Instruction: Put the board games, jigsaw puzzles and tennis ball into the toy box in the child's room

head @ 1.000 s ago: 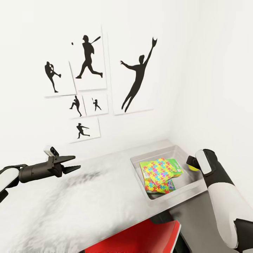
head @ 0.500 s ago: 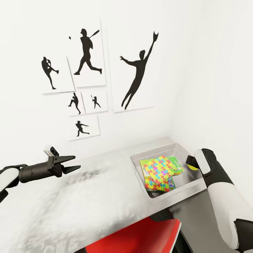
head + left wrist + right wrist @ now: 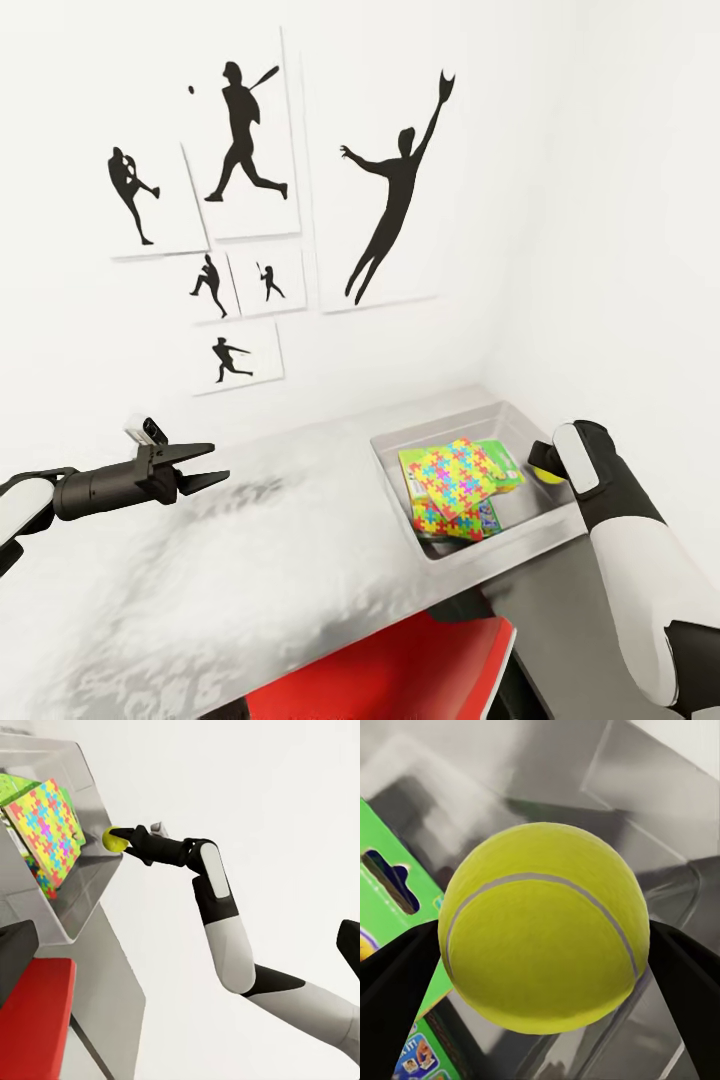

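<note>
Right gripper (image 3: 112, 840): I have it clamped on the tennis ball (image 3: 544, 926), just over the toy box (image 3: 400, 449) rim, on its side away from the left arm
Left gripper (image 3: 212, 463): fingers spread, nothing in them; I hold it above the table (image 3: 250, 560), well apart from the toy box
Toy box: on the table's corner by the walls; jigsaw puzzles (image 3: 455, 482) stacked inside over a green-edged board game (image 3: 505, 465)

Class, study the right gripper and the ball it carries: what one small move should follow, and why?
Probably open the right gripper and let the tennis ball drop. It is pinched between the fingers over the toy box, just inside its rim, with bare tray floor beneath and the jigsaw puzzles lying off to one side.
</note>
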{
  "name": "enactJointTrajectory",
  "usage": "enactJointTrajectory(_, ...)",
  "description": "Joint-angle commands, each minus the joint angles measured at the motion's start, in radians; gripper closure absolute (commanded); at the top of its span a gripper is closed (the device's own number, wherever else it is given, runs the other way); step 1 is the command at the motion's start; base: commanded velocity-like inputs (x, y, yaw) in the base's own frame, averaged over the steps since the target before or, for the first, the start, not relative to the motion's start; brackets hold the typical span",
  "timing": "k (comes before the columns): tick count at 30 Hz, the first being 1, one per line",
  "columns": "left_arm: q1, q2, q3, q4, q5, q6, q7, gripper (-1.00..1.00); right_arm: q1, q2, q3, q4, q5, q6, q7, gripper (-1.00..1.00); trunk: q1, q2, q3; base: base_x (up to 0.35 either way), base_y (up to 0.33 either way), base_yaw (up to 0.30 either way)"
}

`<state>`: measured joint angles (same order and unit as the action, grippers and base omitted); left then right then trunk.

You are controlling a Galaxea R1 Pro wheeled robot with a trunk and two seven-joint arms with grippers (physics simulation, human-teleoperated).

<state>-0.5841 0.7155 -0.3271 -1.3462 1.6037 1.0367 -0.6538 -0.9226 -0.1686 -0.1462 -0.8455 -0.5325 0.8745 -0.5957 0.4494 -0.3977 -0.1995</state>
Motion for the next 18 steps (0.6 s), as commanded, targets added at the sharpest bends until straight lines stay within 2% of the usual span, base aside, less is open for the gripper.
enactJointTrajectory(1,-0.002,0.001,-0.003,0.001,-0.001,0.002,-0.006,-1.00,-0.001,0.000,0.000,-0.001,-0.011,0.002,-0.009,1.00,0.001,-0.002,-0.004,0.000,0.000,0.000)
enactJointTrajectory(9,-0.002,0.001,-0.003,0.001,-0.001,0.002,-0.006,-1.00,-0.003,0.000,-0.001,-0.001,-0.012,0.013,-0.009,1.00,0.001,-0.002,-0.016,0.000,0.000,0.000)
enactJointTrajectory(18,-0.002,0.001,-0.003,0.001,-0.001,0.002,-0.006,-1.00,-0.067,0.012,-0.002,-0.004,-0.013,0.127,-0.013,1.00,0.001,-0.002,-0.018,0.000,0.000,0.000)
